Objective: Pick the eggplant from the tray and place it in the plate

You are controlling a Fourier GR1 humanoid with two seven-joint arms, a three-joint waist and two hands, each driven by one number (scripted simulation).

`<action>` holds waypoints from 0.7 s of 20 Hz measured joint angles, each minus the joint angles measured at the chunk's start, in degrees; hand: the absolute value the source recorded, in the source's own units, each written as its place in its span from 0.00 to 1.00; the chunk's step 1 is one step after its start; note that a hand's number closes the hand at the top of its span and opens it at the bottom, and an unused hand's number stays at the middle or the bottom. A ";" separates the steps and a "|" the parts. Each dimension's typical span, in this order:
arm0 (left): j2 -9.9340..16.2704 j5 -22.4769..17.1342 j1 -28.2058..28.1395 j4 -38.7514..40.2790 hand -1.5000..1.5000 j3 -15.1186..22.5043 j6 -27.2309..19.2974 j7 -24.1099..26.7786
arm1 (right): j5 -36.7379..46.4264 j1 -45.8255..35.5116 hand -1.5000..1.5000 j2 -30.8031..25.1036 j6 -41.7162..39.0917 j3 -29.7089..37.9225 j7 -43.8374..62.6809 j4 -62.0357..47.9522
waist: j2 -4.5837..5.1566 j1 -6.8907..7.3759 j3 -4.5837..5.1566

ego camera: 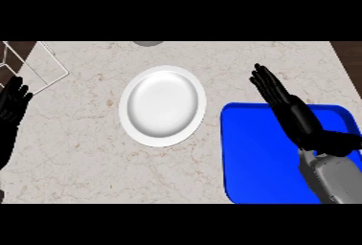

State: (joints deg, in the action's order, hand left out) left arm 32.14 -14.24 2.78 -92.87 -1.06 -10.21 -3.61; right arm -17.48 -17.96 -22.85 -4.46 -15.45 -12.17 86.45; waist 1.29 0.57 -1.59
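A white round plate [163, 105] lies on the marble counter, with nothing on it. A blue tray [258, 153] sits at the lower right. No eggplant shows anywhere; the right forearm covers part of the tray. My right hand [293, 112] reaches over the tray's top edge with straight fingers pointing up and left, open and holding nothing. My left hand [12, 103] rests open at the left edge, fingers up.
A white wire rack [39, 64] stands at the counter's far left corner. A grey round object [148, 43] peeks in at the top edge. Dark floor shows beyond the counter's right corner.
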 measured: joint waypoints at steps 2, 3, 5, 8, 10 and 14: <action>0.31 0.35 1.30 0.06 0.50 0.03 0.40 -0.43 | -3.83 0.30 1.00 0.43 -1.74 2.92 -1.22 -0.37 | -0.45 -0.46 0.58; 0.14 0.65 2.03 0.19 0.50 0.30 0.44 -0.15 | -6.71 0.58 1.00 0.91 -2.74 4.89 -2.15 -0.35 | -0.57 -0.87 0.77; -0.24 0.65 3.26 -0.65 0.50 0.77 0.78 0.44 | -13.81 0.78 1.00 2.22 -4.71 9.69 -3.76 -0.55 | -0.79 -1.63 0.95; -0.96 0.19 4.57 -1.31 0.50 1.59 1.62 1.18 | -11.61 2.35 1.00 -2.33 -2.03 12.87 -1.62 -3.92 | -0.58 -3.01 1.58; -1.80 -0.13 5.64 -1.49 0.50 2.79 2.52 1.20 | -9.06 3.97 1.00 -3.79 1.17 13.70 0.14 -7.10 | -0.66 -2.71 1.61; -2.55 -0.57 7.69 -1.77 0.50 3.77 3.25 0.13 | -15.45 6.16 0.00 3.92 7.17 17.91 1.07 -9.66 | -1.00 -2.31 1.51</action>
State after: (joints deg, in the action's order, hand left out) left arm 29.59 -14.80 10.47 -94.64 2.71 -6.96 -3.48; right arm -32.93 -11.80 -18.93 2.71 2.47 -11.09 76.79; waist 0.29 -1.74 -0.07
